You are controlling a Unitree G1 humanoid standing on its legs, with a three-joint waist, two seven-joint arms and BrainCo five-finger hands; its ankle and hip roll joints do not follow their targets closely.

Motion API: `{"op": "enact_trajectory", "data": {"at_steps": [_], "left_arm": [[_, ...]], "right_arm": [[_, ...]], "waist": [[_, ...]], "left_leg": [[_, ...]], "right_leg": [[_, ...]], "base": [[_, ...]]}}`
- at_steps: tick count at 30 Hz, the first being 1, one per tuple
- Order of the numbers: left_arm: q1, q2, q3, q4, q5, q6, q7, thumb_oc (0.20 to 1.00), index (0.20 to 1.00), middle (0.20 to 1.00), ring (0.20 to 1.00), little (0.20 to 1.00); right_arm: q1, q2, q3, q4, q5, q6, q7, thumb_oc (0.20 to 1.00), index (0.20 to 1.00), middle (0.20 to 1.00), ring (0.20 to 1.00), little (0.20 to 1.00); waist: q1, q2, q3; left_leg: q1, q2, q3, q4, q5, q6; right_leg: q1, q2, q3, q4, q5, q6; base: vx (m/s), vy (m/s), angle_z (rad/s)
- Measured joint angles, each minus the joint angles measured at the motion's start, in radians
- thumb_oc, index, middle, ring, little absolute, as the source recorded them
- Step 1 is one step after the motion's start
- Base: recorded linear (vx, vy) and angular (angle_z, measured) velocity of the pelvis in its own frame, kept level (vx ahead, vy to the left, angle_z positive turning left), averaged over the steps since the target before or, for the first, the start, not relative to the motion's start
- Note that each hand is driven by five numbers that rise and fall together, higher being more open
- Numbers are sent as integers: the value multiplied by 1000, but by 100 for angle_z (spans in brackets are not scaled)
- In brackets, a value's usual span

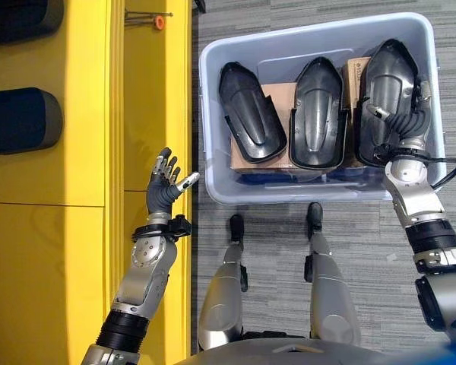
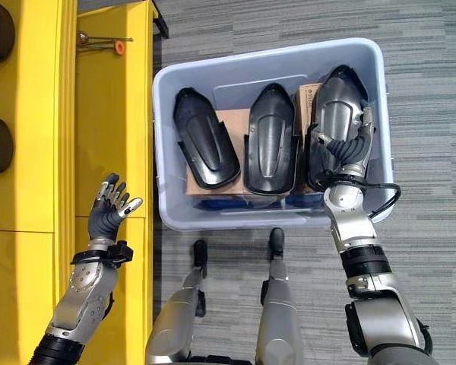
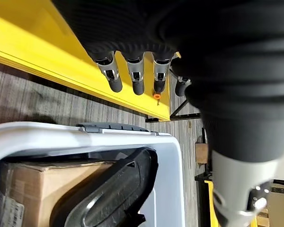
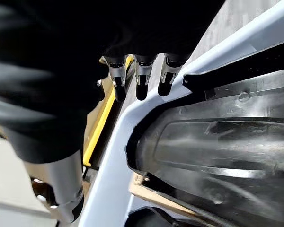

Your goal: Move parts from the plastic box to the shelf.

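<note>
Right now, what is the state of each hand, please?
Left hand: open, holding nothing, above the yellow shelf.
Right hand: above the rightmost black part; open, holding nothing.

A grey carpeted floor carries a pale plastic box, which stands just beside a yellow shelf. Dark rounded parts lie on the shelf's left side.

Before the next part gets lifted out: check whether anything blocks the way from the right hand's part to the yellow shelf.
The right hand hovers above the rightmost black part in the plastic box. The shelf is beyond the box's left wall. Two other black parts, that wall and the raised left hand lie between; lifting high should clear them.
</note>
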Motion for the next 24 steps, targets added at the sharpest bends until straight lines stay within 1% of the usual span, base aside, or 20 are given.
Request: {"op": "enact_trajectory", "data": {"at_steps": [2, 4, 6, 11, 14, 19, 21, 24], "left_arm": [[-2, 2, -11, 0, 0, -11, 0, 1000, 1000, 1000, 1000, 1000], [-2, 13, -21, 0, -1, -20, 0, 1000, 1000, 1000, 1000, 1000], [-3, 20, -23, -2, -11, -20, 0, 1000, 1000, 1000, 1000, 1000], [-5, 21, -48, -2, -35, -20, 0, 1000, 1000, 1000, 1000, 1000], [-5, 21, -52, -2, -39, -20, 1, 1000, 1000, 1000, 1000, 1000], [-4, 21, -53, -2, -47, -20, 2, 1000, 1000, 1000, 1000, 1000], [-4, 21, -58, -2, -48, -20, 2, 1000, 1000, 1000, 1000, 1000], [-4, 16, -62, -2, -48, -20, 2, 1000, 1000, 1000, 1000, 1000]], "right_arm": [[-57, 0, 13, 114, 1, 4, -2, 1000, 1000, 1000, 1000, 1000], [-96, 0, 28, 170, 3, 12, -1, 1000, 1000, 1000, 1000, 1000], [-110, 0, 36, 178, 7, 12, 0, 1000, 1000, 1000, 1000, 1000], [-136, 13, 114, 208, 27, 12, 19, 1000, 1000, 1000, 1000, 1000], [-145, 44, 118, 243, 34, 12, 23, 1000, 1000, 1000, 1000, 1000], [-182, 62, 140, 326, 43, 3, 29, 1000, 1000, 1000, 1000, 1000], [-181, 90, 151, 331, 44, -8, 40, 1000, 1000, 1000, 1000, 1000], [-132, 138, 156, 270, 55, -14, 55, 1000, 1000, 1000, 1000, 1000]], "waist": [[15, 1, 0], [15, 1, 1], [25, 4, 3], [35, 10, 10], [35, 10, 10], [36, 10, 10], [31, 10, 10], [21, 9, 9]], "left_leg": [[-4, -1, 1, 0, 0, 0], [-17, -2, 1, 0, 3, 0], [-31, -2, 0, 0, 7, 0], [-33, -3, -2, 0, 8, 1], [-33, -5, -6, 0, 12, 3], [-33, -14, -8, 0, 20, 4], [-31, -15, -8, 0, 23, 3], [-30, -13, -9, 0, 26, 2]], "right_leg": [[-5, 0, 0, 1, 1, 0], [-19, -1, 1, 4, 2, 0], [-35, -1, 0, 9, 3, -1], [-37, -5, -3, 12, 4, -1], [-35, -10, -6, 14, 5, 0], [-35, -15, -8, 18, 8, 2], [-35, -14, -9, 22, 10, 1], [-35, -13, -9, 25, 11, 0]], "base": [[0, 0, 0], [0, 0, 0], [0, 0, 0], [-1, 1, 1], [-7, 7, 5], [-2, 3, 1], [0, 0, 0], [0, 0, 0]]}}
